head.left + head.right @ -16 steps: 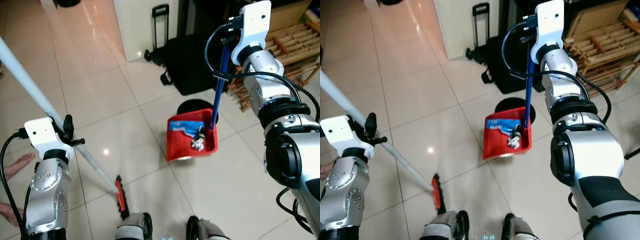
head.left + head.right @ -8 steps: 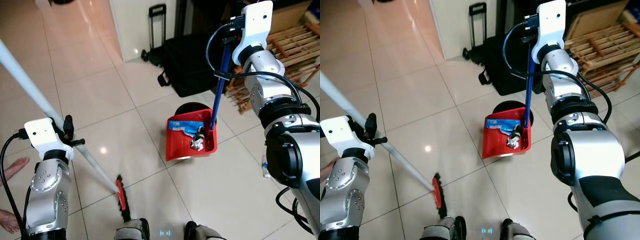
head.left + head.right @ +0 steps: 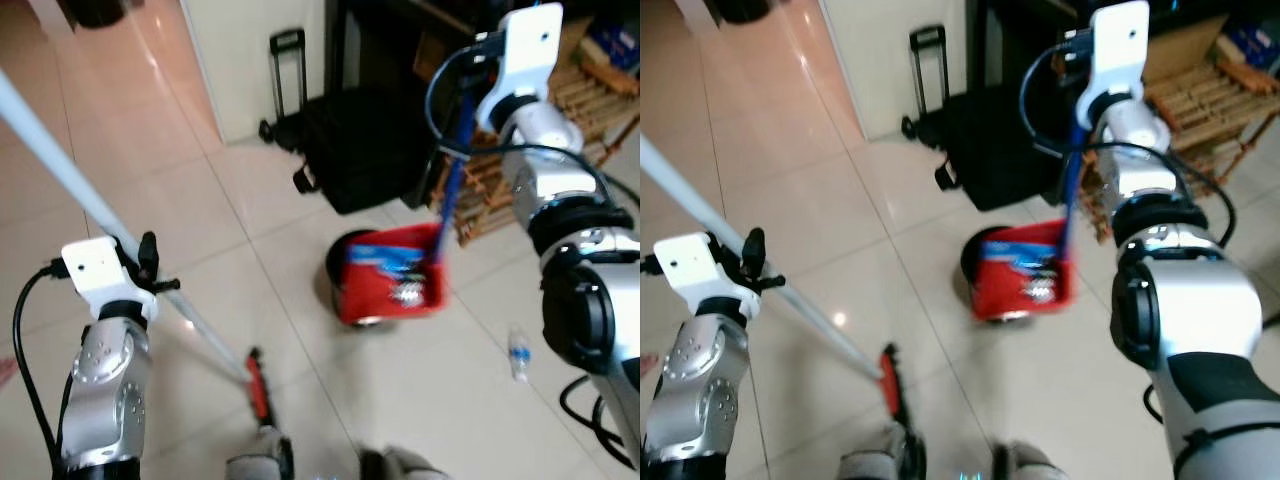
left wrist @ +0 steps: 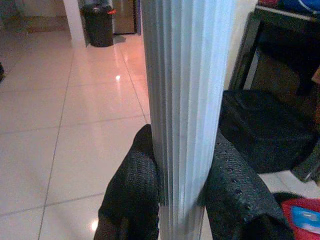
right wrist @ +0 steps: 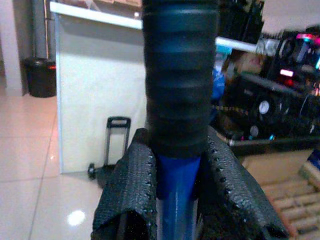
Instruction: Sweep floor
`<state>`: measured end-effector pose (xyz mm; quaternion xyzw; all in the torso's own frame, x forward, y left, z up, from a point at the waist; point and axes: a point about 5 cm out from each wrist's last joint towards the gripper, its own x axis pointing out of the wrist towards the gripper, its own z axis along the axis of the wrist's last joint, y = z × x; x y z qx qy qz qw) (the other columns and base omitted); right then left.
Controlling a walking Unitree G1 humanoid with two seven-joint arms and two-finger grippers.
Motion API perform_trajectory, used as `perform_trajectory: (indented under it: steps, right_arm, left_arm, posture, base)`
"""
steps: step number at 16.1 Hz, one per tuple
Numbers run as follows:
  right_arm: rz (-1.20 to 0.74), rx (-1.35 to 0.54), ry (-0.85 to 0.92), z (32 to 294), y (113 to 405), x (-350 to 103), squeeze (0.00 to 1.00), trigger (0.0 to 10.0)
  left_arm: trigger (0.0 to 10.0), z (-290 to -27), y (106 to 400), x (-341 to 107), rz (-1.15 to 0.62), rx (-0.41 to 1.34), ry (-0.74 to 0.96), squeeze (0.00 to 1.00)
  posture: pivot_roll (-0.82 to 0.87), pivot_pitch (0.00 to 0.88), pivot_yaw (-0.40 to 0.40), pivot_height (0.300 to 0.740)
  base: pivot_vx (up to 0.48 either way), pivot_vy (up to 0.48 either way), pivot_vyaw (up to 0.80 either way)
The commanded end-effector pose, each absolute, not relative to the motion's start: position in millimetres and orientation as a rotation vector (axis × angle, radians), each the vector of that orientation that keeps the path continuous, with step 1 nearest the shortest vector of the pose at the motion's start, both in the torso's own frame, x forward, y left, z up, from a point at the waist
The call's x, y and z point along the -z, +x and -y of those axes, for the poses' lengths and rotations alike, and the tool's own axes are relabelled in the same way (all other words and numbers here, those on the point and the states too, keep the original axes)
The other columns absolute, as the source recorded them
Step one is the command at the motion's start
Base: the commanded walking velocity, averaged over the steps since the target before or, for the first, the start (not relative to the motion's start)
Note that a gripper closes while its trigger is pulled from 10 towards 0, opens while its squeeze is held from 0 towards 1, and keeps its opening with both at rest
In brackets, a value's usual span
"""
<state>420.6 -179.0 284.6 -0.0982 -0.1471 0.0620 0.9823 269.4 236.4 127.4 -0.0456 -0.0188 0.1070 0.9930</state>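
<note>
Left wrist view: the left gripper [image 4: 182,200] is clenching the pale ribbed broom handle [image 4: 185,110], fingers [image 4: 131,195] squeezing both sides. The broom's red head [image 3: 259,385] is resting on the tile floor [image 3: 200,215] near the robot's feet. The right gripper [image 5: 177,195] is gripping the dustpan's blue handle [image 5: 179,90], and the red dustpan [image 3: 392,285] with some trash inside is held up near a black suitcase [image 3: 365,150].

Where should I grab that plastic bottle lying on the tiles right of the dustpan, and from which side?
Grip the plastic bottle around mid-body, coming straight down with fingers across its width. It lies flat on the floor, so a top-down approach probably suits best. Both grippers are occupied: left on the broom pole, right on the dustpan handle.
</note>
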Motion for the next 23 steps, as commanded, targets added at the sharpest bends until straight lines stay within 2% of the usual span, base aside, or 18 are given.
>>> perform_trajectory:
  steps: [1, 11, 23]
  right_arm:
    - [0.353, -0.156, -0.177, 166.7, 420.9, -298.6, 0.0, 10.0]
    - [0.351, -0.159, -0.172, 164.8, 421.1, -297.4, 0.0, 10.0]
    - [0.334, -0.16, -0.162, 164.8, 420.7, -288.4, 0.0, 10.0]
  left_arm:
    - [10.0, -244.9, 266.6, -134.8, 0.068, -0.239, -0.054, 0.0]
    - [10.0, -243.6, 267.6, -135.3, 0.075, -0.239, -0.055, 0.0]
    - [10.0, -237.1, 267.0, -135.0, 0.072, -0.222, -0.047, 0.0]
  posture:
    - [0.05, 0.132, 0.057, 0.74]
    - [0.05, 0.131, 0.057, 0.74]
    - [0.06, 0.138, 0.063, 0.74]
  base:
    - [0.435, 0.0, 0.0]
    - [0.418, 0.0, 0.0]
    - [0.0, 0.0, 0.0]
